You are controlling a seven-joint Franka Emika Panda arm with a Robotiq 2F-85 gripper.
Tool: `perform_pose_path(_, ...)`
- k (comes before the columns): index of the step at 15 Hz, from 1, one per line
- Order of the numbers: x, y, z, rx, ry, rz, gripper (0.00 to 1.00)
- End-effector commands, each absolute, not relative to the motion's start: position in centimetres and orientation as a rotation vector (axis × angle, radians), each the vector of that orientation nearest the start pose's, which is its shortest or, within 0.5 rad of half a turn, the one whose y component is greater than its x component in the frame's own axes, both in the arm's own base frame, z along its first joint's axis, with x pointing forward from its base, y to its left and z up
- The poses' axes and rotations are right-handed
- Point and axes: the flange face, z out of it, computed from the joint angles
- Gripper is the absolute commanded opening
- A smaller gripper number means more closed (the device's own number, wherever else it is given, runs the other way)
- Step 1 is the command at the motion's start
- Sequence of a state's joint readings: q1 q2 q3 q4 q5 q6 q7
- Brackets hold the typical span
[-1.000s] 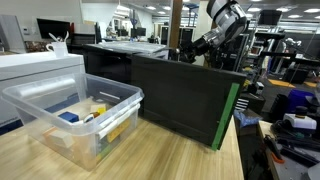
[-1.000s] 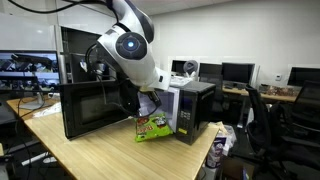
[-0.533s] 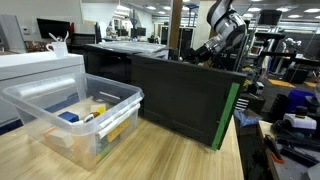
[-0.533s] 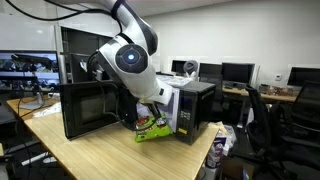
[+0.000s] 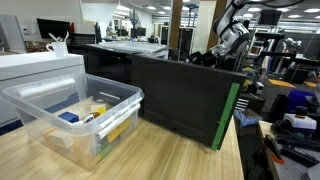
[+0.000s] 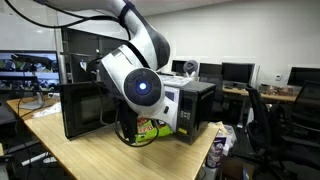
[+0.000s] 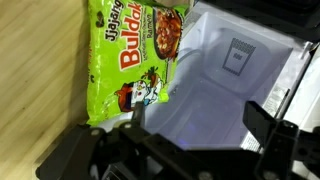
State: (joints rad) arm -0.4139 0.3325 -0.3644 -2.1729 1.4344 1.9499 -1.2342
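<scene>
Pincer [image 7: 195,126] wide open and empty, low in wrist view. Green crinkly plastic noodle packet [image 7: 135,60] lies upper left on wooden counter [image 7: 35,70], beside open black microwave [image 7: 225,100]. Likely light, slippery, crushable; pinch its sealed edge.

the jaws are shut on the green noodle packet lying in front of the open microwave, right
No. In the wrist view the jaws stand open, holding nothing; the green noodle packet lies free in front of the open microwave.
</scene>
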Motion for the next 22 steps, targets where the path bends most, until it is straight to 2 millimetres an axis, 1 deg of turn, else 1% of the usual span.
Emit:
perform_pose_path(1,43.5,-34.5,23.5,-2.056,0.562,-0.709,1.00)
perform_pose_path(4,43.6,-35.2,22.2,-2.053,0.577,-0.662,1.00)
perform_pose_path(8,44.0,-35.7,21.0,-2.060,0.621,-0.601,1.00)
perform_pose_path(14,44.3,-36.8,19.4,-2.083,0.661,-0.556,1.00)
perform_pose_path(16,44.7,-37.6,19.2,-2.098,0.639,-0.558,1.00)
perform_pose_path(20,45.8,-38.4,20.3,-2.113,0.589,-0.589,1.00)
perform_pose_path(22,46.7,-38.8,20.7,-2.110,0.582,-0.600,1.00)
